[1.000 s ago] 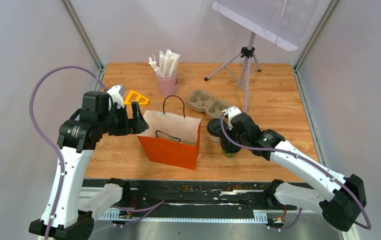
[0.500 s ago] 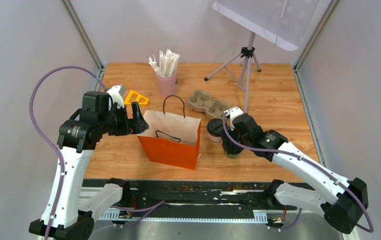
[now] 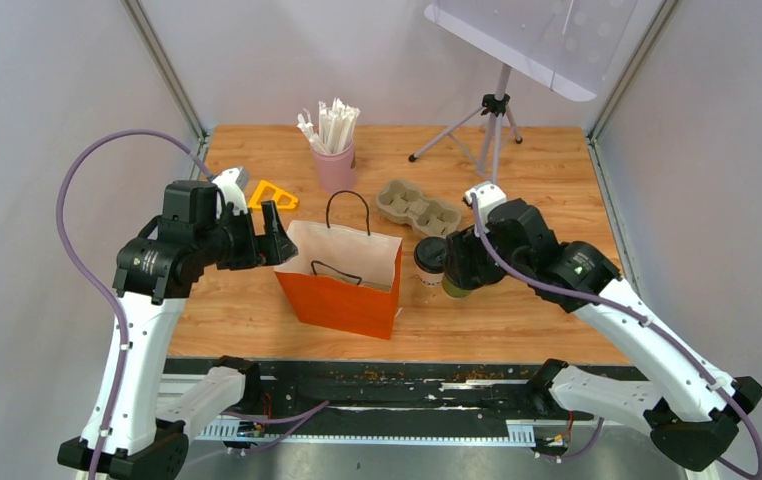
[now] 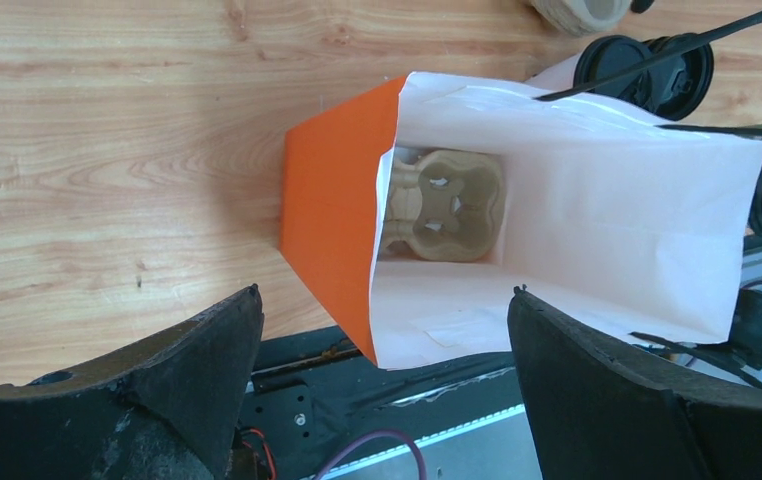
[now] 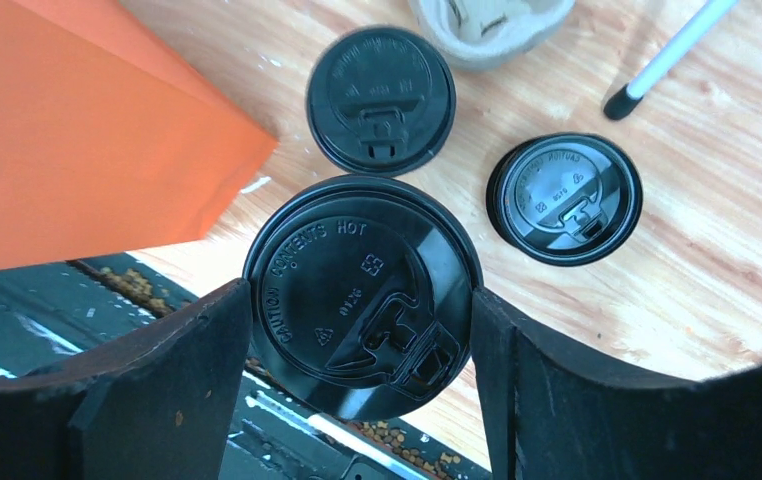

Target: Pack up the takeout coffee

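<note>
The olive-green takeout coffee cup (image 3: 454, 289) hangs just above the table with my right gripper (image 3: 459, 268) shut on it. Its black lid (image 5: 362, 295) fills the gap between the fingers (image 5: 182, 385) in the right wrist view. The whitish takeout coffee cup (image 3: 429, 260) stands on the table beside the bag, and its lid (image 5: 380, 98) shows from above. The orange paper bag (image 3: 342, 290) stands open, with a pulp cup carrier (image 4: 447, 205) on its bottom. My left gripper (image 3: 271, 232) is open at the bag's left rim (image 4: 387, 150), holding nothing.
A bare black lid (image 5: 564, 197) lies on the wood to the right of the cups. A second pulp carrier (image 3: 415, 205), a pink cup of white sticks (image 3: 335, 165), a yellow piece (image 3: 277, 192) and a tripod (image 3: 492, 130) stand further back.
My right arm has risen with the olive-green cup in its grip, lifting it off the table. The left arm and the bag have not moved.
</note>
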Tool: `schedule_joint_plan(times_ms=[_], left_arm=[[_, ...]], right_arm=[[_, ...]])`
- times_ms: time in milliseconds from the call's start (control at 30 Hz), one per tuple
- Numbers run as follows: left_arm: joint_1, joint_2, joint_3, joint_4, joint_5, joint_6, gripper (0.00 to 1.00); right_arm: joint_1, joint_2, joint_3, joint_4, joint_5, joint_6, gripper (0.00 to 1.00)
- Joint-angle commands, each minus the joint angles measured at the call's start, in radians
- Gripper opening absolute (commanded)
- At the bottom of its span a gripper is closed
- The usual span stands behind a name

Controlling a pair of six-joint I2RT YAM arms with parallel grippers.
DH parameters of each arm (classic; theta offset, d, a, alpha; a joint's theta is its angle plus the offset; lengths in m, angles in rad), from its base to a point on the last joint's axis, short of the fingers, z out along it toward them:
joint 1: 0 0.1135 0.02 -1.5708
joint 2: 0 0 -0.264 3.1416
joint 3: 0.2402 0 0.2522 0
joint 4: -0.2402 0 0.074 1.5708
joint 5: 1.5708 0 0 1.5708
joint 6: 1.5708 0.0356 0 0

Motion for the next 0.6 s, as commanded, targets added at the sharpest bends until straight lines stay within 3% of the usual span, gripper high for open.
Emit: schedule_joint_plan(times_ms=[0, 267, 433, 567], left_arm=[[0.003, 0.007, 0.066, 0.005, 0.002, -0.017, 0.98], [0.004, 0.035, 0.078, 0.014, -0.019, 0.001, 0.92], [0.004, 0.053, 0.063, 0.05, -0.023, -0.007, 0.78], [0.004, 0.059, 0.039, 0.079, -0.027, -0.004, 0.74]], right_arm=[[0.004, 0.024, 0.193, -0.105, -0.03, 0.035, 0.64], [0.059, 0.119, 0.548, -0.229, -0.08, 0.059, 0.61], [0.147, 0.219, 0.81, -0.287, -0.062, 0.082, 0.6], [0.202, 0.272, 0.904, -0.249, -0.069, 0.092, 0.6]])
